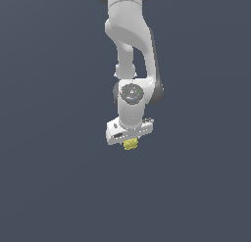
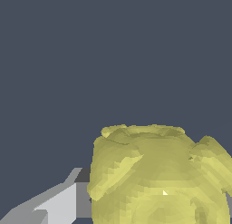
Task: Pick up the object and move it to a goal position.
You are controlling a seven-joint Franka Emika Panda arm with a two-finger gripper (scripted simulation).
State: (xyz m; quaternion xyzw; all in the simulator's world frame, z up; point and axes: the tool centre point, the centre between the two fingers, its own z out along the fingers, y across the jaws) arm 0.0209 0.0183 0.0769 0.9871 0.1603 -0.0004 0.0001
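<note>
Here the white, smooth-shelled Panda arm [image 1: 128,45] hangs down from the top of the exterior view, its rounded links curving to a wrist with a dark grey circular cap, all rendered with a soft plastic sheen. Below the wrist sits the white, box-shaped gripper [image 1: 130,141], a flat, slightly tilted block with a dark slot on its face. Directly under that block, and much narrower than it, is the small pale-yellow lumpy object [image 1: 130,144], roughly cube-shaped; only its lower part peeks out beneath the hand, touching it.

The wrist view brings the same object [image 2: 156,177] very close. Its surface is bumpy and faceted, made of many small flat patches that catch light differently, brighter yellow on the ridges and olive in the creases. The upper edge is nearly flat with rounded corners, and a separate bulge swells out on one side. A pale grey, flat-sided finger [image 2: 61,205] with an angular, bevelled tip lies against one flank of the object, a darker grey pad face meeting the yellow surface. The opposite finger is hidden behind the object. The gripper appears clamped around the object, holding it between its fingers.

Everything else is a plain, matt, dark blue-grey backdrop [image 1: 49,138] with no visible texture or edge.
</note>
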